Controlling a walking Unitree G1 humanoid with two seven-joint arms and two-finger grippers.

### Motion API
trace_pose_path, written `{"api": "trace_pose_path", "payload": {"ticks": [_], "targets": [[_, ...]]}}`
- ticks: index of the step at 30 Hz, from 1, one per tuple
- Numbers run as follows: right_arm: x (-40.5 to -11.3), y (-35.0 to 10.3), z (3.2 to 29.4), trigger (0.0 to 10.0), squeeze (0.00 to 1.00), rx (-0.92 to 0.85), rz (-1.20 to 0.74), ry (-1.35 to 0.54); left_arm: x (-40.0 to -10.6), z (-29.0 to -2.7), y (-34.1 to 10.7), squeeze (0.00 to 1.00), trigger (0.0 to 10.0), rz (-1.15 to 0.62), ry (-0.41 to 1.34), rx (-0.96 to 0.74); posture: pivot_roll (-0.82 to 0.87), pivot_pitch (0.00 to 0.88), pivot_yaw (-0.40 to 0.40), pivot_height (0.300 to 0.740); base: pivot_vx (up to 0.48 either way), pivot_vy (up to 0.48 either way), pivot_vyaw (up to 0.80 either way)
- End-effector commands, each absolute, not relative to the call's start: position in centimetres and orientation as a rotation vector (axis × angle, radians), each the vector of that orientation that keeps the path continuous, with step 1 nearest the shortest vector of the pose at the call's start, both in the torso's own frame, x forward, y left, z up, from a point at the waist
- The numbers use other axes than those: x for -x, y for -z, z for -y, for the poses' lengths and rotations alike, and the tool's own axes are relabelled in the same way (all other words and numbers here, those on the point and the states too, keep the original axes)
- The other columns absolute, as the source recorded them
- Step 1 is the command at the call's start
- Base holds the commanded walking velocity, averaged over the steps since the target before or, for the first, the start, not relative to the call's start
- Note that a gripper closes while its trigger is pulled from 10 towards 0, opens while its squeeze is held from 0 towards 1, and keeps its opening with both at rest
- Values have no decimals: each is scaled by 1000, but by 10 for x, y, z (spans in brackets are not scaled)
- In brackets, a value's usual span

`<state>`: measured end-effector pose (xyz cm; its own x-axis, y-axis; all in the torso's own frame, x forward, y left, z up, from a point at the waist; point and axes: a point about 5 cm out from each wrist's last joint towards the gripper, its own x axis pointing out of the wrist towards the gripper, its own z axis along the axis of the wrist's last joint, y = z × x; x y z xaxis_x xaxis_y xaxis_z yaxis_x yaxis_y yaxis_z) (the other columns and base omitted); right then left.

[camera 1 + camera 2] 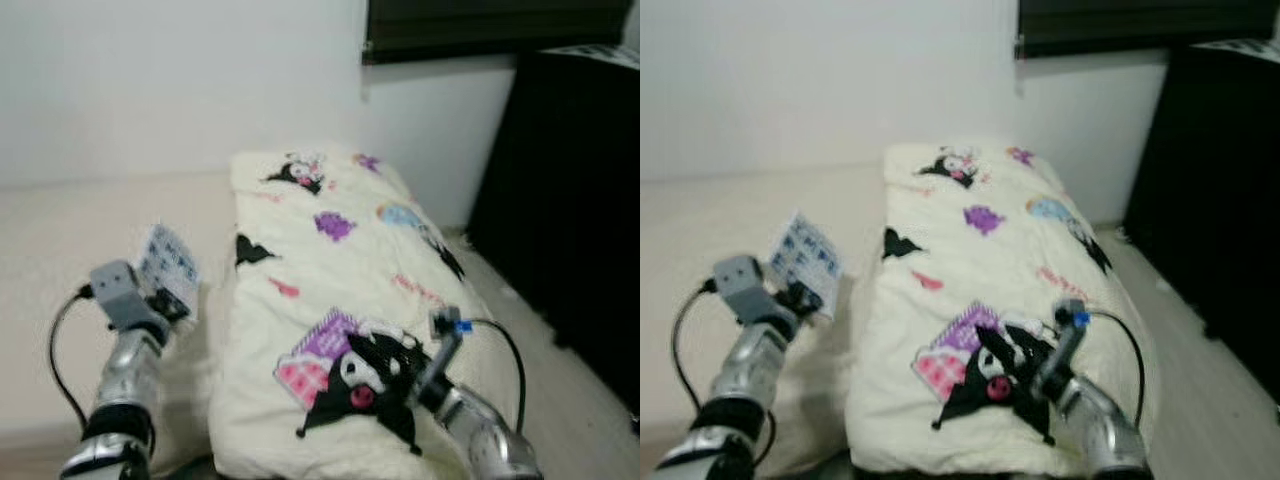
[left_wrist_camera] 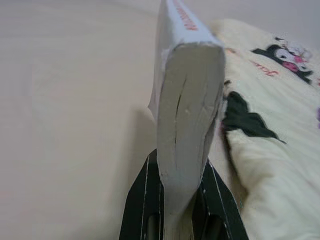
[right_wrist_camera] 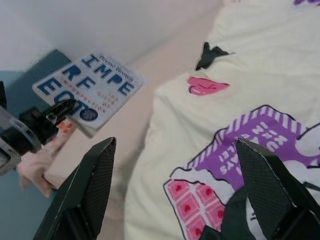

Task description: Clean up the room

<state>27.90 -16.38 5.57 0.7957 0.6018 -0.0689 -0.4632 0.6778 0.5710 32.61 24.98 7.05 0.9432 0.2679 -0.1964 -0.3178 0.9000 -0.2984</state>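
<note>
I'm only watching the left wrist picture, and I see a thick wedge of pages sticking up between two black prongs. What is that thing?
Observer: It's a book pinched by the left tool. Its cover is white with big blue letters.
Operator: And the other arm?
Observer: The right tool is open above the cartoon print on the blanket and holds nothing.
Operator: Is there anything past the blanket?
Observer: A tall black cabinet stands to the blanket's right, as the robot sees it.
</note>
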Motion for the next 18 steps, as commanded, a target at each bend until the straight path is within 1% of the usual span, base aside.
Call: {"api": "trace_pose_path", "payload": {"ticks": [1, 6, 7, 11, 16, 18], "targets": [[-277, -52, 159, 10000, 0, -567, -279, -606, -322, -254, -65, 0, 10000, -166, -318, 329, -6, 0, -2, 630, 0, 0, 0], [-276, -50, 156, 10000, 0, -566, -285, -610, -310, -257, -47, 0, 10000, -231, -336, 322, -4, 0, -3, 645, 0, 0, 0], [-276, -49, 155, 10000, 0, -566, -288, -614, -303, -258, -37, 0, 10000, -267, -347, 331, -3, 0, -2, 655, 0, 0, 0], [-276, -49, 154, 10000, 0, -568, -284, -618, -296, -259, -29, 0, 10000, -283, -345, 355, -3, 0, -2, 675, 0, 0, 0], [-278, -54, 157, 10000, 0, -572, -263, -622, -300, -261, -36, 0, 10000, -220, -313, 397, -4, 0, -7, 690, 0, 0, 0], [-280, -58, 161, 10000, 0, -571, -244, -630, -310, -266, -54, 0, 10000, -130, -270, 420, 0, 0, -12, 705, 0, 0, 0]]}}
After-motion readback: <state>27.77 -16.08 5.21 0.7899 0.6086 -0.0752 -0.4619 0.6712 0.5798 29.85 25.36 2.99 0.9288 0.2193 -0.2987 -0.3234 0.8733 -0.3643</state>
